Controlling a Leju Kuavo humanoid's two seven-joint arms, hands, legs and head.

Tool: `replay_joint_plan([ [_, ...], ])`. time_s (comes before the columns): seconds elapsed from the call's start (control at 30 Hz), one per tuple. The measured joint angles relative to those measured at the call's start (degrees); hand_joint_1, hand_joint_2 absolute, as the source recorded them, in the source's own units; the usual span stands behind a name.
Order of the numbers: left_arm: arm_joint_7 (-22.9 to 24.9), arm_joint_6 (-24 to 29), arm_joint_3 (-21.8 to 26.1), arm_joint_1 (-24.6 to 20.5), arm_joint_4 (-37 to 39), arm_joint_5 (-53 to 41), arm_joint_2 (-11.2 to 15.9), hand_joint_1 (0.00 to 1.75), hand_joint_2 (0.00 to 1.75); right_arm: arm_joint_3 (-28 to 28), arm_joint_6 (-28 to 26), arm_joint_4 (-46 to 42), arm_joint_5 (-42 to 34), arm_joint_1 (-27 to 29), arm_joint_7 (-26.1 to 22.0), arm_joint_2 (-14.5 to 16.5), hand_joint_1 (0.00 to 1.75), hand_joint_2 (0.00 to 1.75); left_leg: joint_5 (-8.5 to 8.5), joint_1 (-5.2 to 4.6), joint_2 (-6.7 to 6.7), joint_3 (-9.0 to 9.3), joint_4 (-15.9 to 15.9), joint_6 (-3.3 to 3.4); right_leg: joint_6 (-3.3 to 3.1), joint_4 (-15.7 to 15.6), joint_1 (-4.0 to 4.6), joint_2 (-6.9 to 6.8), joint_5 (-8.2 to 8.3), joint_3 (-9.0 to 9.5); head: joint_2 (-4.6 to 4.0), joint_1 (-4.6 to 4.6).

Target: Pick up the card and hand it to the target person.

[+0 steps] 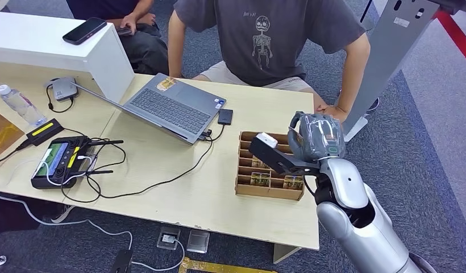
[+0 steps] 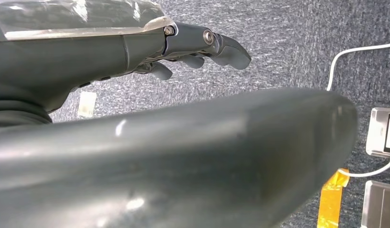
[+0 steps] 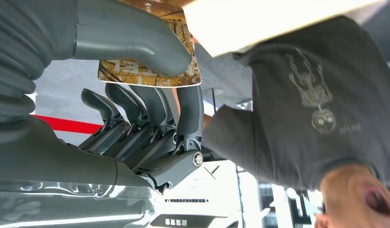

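1 card [image 3: 150,71] is pinched between the right hand's [image 1: 316,136] thumb and fingers, lifted above the cardboard divider box [image 1: 242,190], which holds about 3 more cards, hard to count. The box sits near the table's [image 1: 219,210] front-right edge. The left hand [image 2: 202,45] hangs over carpet, fingers loosely curled, holding nothing. 1 person in a grey shirt [image 1: 265,40] sits opposite.

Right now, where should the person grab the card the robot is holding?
Probably by the free edge of the card, the part sticking out past the thumb of the right hand. The card is thin and flat, pinched between thumb and a finger, so the person should pinch its two faces, coming from their own side, opposite the hand.
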Motion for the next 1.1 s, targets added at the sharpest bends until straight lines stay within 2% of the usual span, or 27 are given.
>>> replay_joint_plan([
  [0.13,-0.4,-0.4,0.0,0.0,0.0,-0.9,0.0,0.0,0.0,-0.7,-4.0,0.0,-1.5,-2.3,-2.2,-0.2,1.72,1.75,0.0,0.0,0.0,-0.01,0.0,0.0,0.0,0.0,0.0,0.0,0.0,0.0,0.0,0.02],
  [0.23,-0.7,-0.9,0.0,0.0,0.0,-1.6,0.0,0.0,0.0,-0.8,-8.3,1.8,-2.2,-4.9,-4.9,-0.2,1.74,1.75,0.0,0.0,0.0,-0.02,0.0,0.0,0.0,0.0,0.0,-0.01,0.0,0.01,0.0,0.01],
  [0.53,-0.7,-1.1,-0.1,-0.1,0.0,-2.3,0.0,0.0,0.0,-0.8,-18.8,13.7,-4.2,-12.2,-13.2,2.0,1.75,1.75,0.0,0.0,-0.02,-0.06,0.0,0.0,0.0,0.0,0.0,-0.04,0.0,0.0,0.0,0.02],
  [0.77,-0.7,-0.7,-0.1,-0.2,0.0,-2.5,0.1,0.0,0.0,0.4,-23.5,25.9,-0.2,-17.1,-13.7,5.5,1.75,1.75,0.01,0.0,-0.03,-0.07,0.0,0.0,0.0,0.0,0.0,-0.05,0.0,0.0,0.0,0.02],
  [1.1,-0.6,-0.4,-0.1,-0.2,0.0,-2.6,0.1,0.0,0.0,1.7,-27.6,39.5,-0.3,-20.1,-15.7,10.4,1.75,1.75,0.01,0.0,-0.03,-0.06,0.0,0.0,0.0,0.1,0.0,-0.05,0.0,-0.02,0.0,0.01],
])
